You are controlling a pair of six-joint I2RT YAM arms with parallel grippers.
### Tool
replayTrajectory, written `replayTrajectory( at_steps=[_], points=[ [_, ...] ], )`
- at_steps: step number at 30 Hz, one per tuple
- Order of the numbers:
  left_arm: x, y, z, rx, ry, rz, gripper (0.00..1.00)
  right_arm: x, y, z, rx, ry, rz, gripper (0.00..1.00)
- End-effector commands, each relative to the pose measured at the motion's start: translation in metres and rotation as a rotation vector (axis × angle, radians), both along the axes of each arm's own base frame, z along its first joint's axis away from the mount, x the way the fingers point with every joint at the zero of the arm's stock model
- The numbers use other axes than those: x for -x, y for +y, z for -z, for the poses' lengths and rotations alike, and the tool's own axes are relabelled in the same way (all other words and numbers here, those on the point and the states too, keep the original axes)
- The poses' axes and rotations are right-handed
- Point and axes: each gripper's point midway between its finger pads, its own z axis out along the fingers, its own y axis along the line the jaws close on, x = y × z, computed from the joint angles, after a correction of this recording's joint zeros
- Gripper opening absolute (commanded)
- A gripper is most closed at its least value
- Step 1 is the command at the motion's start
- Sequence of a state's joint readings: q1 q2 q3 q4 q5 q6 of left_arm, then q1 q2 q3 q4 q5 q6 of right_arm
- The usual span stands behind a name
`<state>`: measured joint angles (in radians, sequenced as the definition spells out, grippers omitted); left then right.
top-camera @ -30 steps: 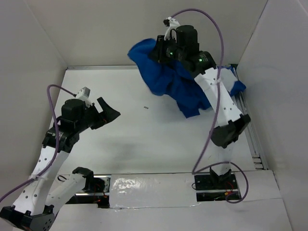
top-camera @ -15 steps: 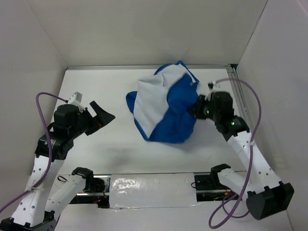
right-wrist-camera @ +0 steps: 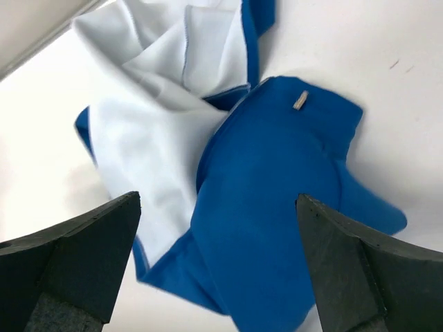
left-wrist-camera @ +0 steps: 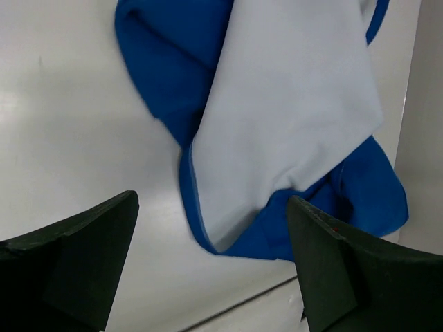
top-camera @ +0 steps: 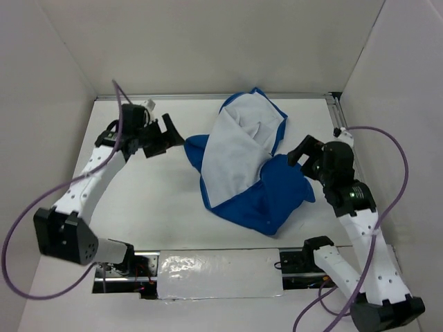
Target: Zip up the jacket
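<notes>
The flat white table fills most of the overhead view, boxed in by plain pale walls, with a thin metal rail along its far right edge and a strip of shiny crinkled film between the arm bases at the near edge. On it, right of centre and toward the far side, lies the bright royal-blue soft fabric jacket in a crumpled, folded heap: a broad panel of white lining is turned upward across its middle and far part, while blue cloth shows at the left edge, along the near side and in a rounded fold at the right. No zipper line can be made out in this heap. The two white arms with black joints reach in from either side, each trailing a purple cable, so that the jacket sits between them. The left gripper hangs just beside the blue left edge; its wrist view shows the jacket under the left gripper, whose black fingers stand wide apart with nothing between them. The right gripper is by the blue fold on the right, its jaws also spread wide and holding nothing, the jacket lying beneath the right gripper. A small silvery metal tab rests on the blue fabric there.
</notes>
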<state>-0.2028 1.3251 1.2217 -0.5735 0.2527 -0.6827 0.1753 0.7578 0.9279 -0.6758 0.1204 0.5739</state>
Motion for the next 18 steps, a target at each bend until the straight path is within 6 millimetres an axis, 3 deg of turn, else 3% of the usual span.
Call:
replayTrajectory(
  at_steps=[1,2,3,4,5,7,8,11,12,13,14,16,17,18],
  points=[
    [-0.058,-0.028,-0.025,-0.053,-0.179,0.153,0.99,-0.033,-0.006,-0.004,0.054,0.013,0.025,1.0],
    [-0.067,-0.034,-0.018,-0.072,-0.176,0.167,0.99,-0.039,-0.003,-0.002,0.054,0.021,0.006,1.0],
    [-0.079,-0.042,0.01,-0.095,-0.11,0.183,0.99,-0.048,0.005,0.001,0.036,0.036,-0.035,1.0],
    [-0.093,-0.045,0.008,-0.114,-0.116,0.172,0.99,-0.051,0.01,0.004,0.032,0.044,-0.059,1.0],
    [-0.098,-0.047,0.041,-0.137,-0.018,0.176,0.99,-0.053,0.018,0.004,0.014,0.042,-0.102,1.0],
    [-0.113,-0.049,0.047,-0.142,0.014,0.156,0.99,-0.057,0.029,0.013,0.007,0.062,-0.161,1.0],
    [-0.12,-0.05,0.066,-0.148,0.042,0.163,0.99,-0.06,0.034,0.015,0.023,0.061,-0.208,1.0],
    [-0.137,-0.051,0.088,-0.101,0.076,0.182,0.99,-0.068,0.061,0.017,0.017,0.036,-0.331,1.0],
    [-0.146,-0.053,0.082,-0.066,0.068,0.182,0.99,-0.07,0.067,0.013,0.031,0.009,-0.36,1.0],
    [-0.15,-0.055,0.085,-0.041,0.078,0.193,0.99,-0.078,0.073,0.021,0.044,0.022,-0.375,1.0],
    [-0.153,-0.056,0.1,-0.024,0.121,0.198,0.99,-0.091,0.079,0.024,0.054,0.025,-0.387,1.0],
    [-0.158,-0.057,0.105,-0.042,0.144,0.182,0.99,-0.104,0.087,0.028,0.081,0.044,-0.392,1.0],
    [-0.157,-0.059,0.122,-0.074,0.177,0.177,0.99,-0.115,0.092,0.035,0.091,0.077,-0.392,1.0],
    [-0.157,-0.06,0.127,-0.087,0.182,0.183,0.99,-0.119,0.097,0.039,0.104,0.092,-0.402,1.0]
  ],
)
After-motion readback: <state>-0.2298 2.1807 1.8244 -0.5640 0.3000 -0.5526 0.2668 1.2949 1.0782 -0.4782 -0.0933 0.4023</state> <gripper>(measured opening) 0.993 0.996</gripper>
